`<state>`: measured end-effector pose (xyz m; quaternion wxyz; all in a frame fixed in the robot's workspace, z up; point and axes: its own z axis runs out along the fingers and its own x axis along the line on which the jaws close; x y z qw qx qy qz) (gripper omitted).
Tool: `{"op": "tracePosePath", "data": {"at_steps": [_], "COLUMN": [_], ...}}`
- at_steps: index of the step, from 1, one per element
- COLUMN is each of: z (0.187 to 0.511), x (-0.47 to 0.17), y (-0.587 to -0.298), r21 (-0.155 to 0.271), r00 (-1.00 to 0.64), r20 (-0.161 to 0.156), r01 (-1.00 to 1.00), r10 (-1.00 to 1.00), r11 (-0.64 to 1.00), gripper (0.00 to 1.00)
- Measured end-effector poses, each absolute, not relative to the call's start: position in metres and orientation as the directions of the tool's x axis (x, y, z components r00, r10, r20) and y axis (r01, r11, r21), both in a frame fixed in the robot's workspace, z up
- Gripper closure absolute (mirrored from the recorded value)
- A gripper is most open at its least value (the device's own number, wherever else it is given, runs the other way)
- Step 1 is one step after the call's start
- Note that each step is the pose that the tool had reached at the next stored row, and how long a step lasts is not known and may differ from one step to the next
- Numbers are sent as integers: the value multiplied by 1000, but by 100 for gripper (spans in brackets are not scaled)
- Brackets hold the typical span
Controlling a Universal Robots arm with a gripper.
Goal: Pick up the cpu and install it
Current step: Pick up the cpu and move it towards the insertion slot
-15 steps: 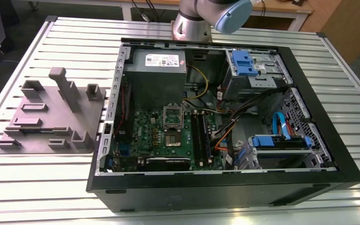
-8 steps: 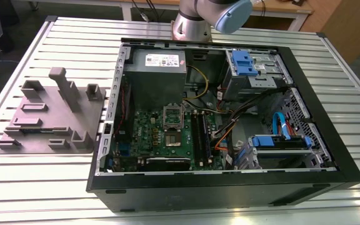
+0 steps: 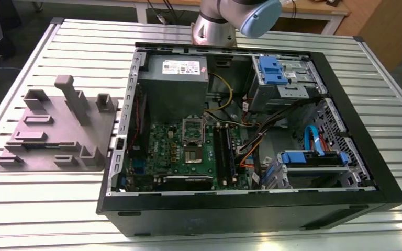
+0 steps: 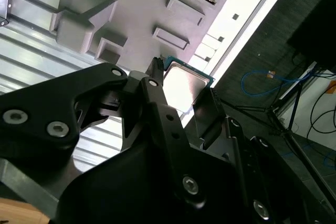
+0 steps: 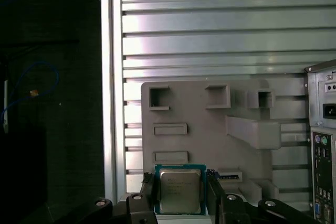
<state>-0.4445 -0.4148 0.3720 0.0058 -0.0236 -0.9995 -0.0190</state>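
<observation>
The slatted table [image 3: 47,209] carries the open computer case [image 3: 257,222], with the grey parts tray [image 3: 54,136] just beside it at the exterior view's left. The exterior view gives me the motherboard [image 3: 166,141] and its socket [image 3: 192,153], near the case's middle. Both wrist views give me the grip instead. My gripper [image 5: 180,183] is clamped on the cpu [image 4: 184,85], fingers against two opposite edges, with the tray well beyond it. I judge the pick done and the carry in hand. Seating calls for the chip square and level over that socket.
</observation>
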Motion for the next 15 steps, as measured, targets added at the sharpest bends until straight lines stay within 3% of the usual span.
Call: {"op": "tracePosePath", "data": {"at_steps": [15], "z": [372], "x": [-441], "y": [-415], "r21": [38], "r00": [-999], "r20": [12], "r01": [47], "r10": [47], "r11": [998], "gripper": [53]}}
